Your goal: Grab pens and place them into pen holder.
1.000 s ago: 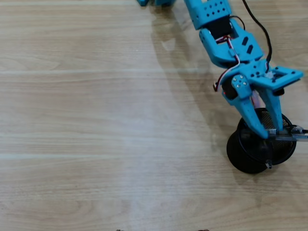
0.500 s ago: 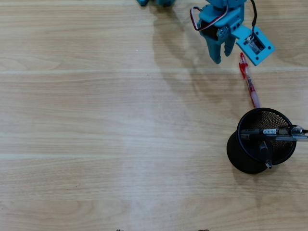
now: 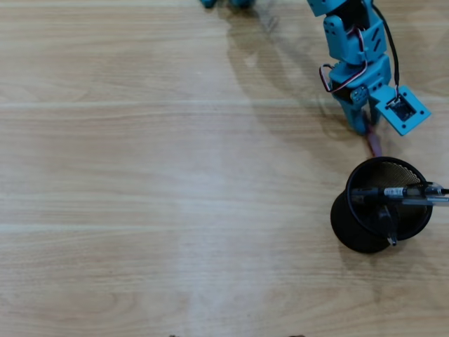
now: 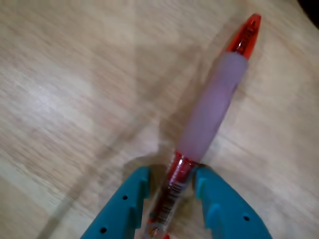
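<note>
In the wrist view my blue gripper (image 4: 172,181) is shut on the red translucent pen (image 4: 212,104), which has a pale grip sleeve and a red tip pointing up and right over the wooden table. In the overhead view the gripper (image 3: 361,121) is at the upper right, and the pen's red end (image 3: 375,146) sticks out below it, just above the pen holder (image 3: 365,225). The pen holder is a black mesh cup at the right edge. It holds a black pen (image 3: 386,219) and two clear pens (image 3: 414,195) that lean over its right rim.
The blue arm (image 3: 351,35) comes in from the top right, with its camera mount (image 3: 401,109) beside the gripper. The wooden table (image 3: 175,175) stretches left of the cup.
</note>
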